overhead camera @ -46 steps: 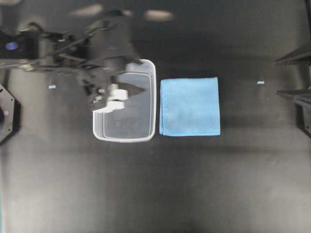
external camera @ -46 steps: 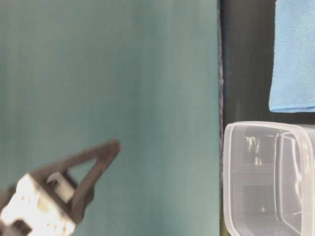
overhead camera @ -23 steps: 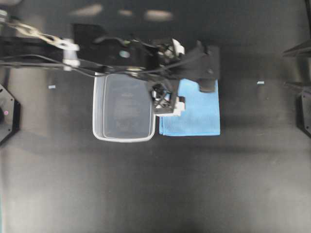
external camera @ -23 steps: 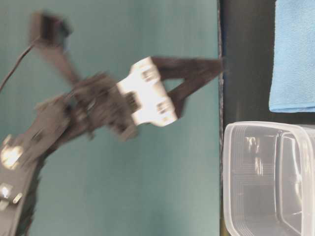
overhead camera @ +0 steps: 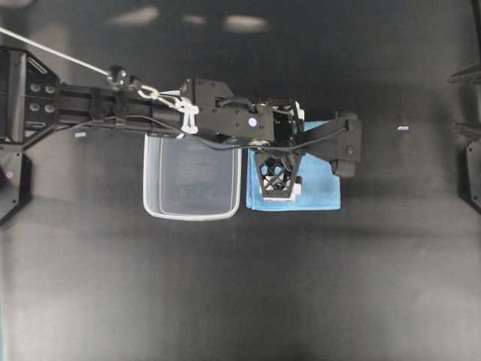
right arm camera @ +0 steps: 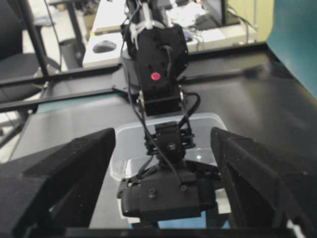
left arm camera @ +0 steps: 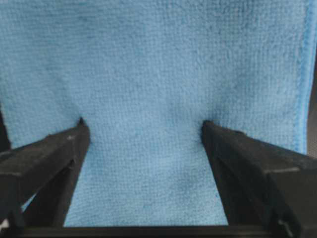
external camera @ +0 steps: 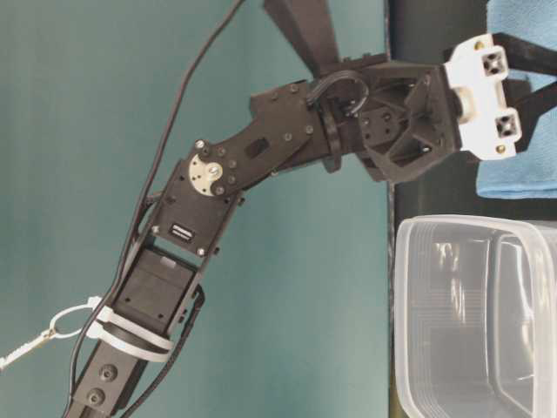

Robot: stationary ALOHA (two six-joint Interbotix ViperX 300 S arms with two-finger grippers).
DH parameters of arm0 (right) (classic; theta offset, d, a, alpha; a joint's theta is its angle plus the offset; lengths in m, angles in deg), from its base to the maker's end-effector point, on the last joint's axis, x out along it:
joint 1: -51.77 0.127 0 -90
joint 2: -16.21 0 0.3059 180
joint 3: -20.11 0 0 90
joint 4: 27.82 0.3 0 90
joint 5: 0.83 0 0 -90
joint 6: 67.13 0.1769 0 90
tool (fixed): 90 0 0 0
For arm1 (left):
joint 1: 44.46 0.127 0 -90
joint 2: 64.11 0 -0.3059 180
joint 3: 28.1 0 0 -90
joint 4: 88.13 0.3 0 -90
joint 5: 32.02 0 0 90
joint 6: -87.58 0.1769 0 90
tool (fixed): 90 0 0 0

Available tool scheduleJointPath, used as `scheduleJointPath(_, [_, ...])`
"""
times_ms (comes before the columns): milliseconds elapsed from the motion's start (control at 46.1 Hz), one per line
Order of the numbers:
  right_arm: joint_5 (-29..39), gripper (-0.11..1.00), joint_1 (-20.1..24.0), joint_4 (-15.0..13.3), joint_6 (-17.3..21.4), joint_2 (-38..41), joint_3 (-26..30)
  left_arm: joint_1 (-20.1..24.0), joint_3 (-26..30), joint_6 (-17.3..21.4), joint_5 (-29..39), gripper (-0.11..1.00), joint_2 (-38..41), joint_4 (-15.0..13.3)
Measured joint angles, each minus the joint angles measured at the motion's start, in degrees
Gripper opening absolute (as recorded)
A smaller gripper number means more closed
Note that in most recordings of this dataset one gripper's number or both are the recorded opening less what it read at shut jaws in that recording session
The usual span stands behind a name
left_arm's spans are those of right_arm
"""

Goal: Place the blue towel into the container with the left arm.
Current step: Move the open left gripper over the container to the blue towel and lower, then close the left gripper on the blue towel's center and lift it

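Overhead, the left arm (overhead camera: 135,113) reaches from the left edge across the far rim of the container (overhead camera: 192,177) and ends above the blue towel (overhead camera: 319,184). Left claw (left arm camera: 143,126) spread wide: in the wrist view its two black fingers (left arm camera: 47,158) stand well apart with their tips pressed onto the cloth, each tip making a small dimple, nothing yet pinched between them. Lattice side of the claw and its white block show over the towel's left half from above.

Blue towel lies flat and square on the black worktop (overhead camera: 240,286), just beside the container's right wall, apparently touching or nearly so; cannot tell which. A stitched edge runs down the right side of the wrist view.

Container stands upright with nothing visible inside, clear walls and rounded corners plain in the table-level view (external camera: 474,318). That view also shows the arm's wrist links, a white cable tie (external camera: 130,335) on the boxy link, and the white block of the claw against the towel (external camera: 522,174).

Right claw (right arm camera: 163,144) sits at the worktop's right side, its padded fingers (right arm camera: 64,168) held wide apart, gripping nothing, looking toward the left arm and the container (right arm camera: 208,144).
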Motion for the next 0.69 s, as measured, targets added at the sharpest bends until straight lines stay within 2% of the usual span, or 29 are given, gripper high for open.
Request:
scheduleJointPath(108, [0.1, 0.75, 0.1, 0.0, 0.0, 0.0, 0.0, -0.1, 0.0, 0.2, 0.0, 0.86, 0.1, -0.1])
scheduleJointPath(195, [0.0, 0.75, 0.1, 0.1, 0.0, 0.0, 0.0, -0.2, -0.1, 0.0, 0.1, 0.75, 0.1, 0.0])
scheduleJointPath(390, [0.1, 0.75, 0.1, 0.0, 0.0, 0.0, 0.0, -1.1, 0.2, 0.4, 0.1, 0.21, 0.1, 0.0])
scheduleJointPath(455, [0.1, 0.75, 0.0, 0.1, 0.0, 0.0, 0.0, -1.3, 0.4, 0.7, 0.2, 0.08, -0.1, 0.0])
scheduleJointPath(694, [0.0, 0.75, 0.0, 0.1, 0.0, -0.1, 0.0, -0.7, 3.6, 0.6, 3.7, 0.06, -3.3, 0.0])
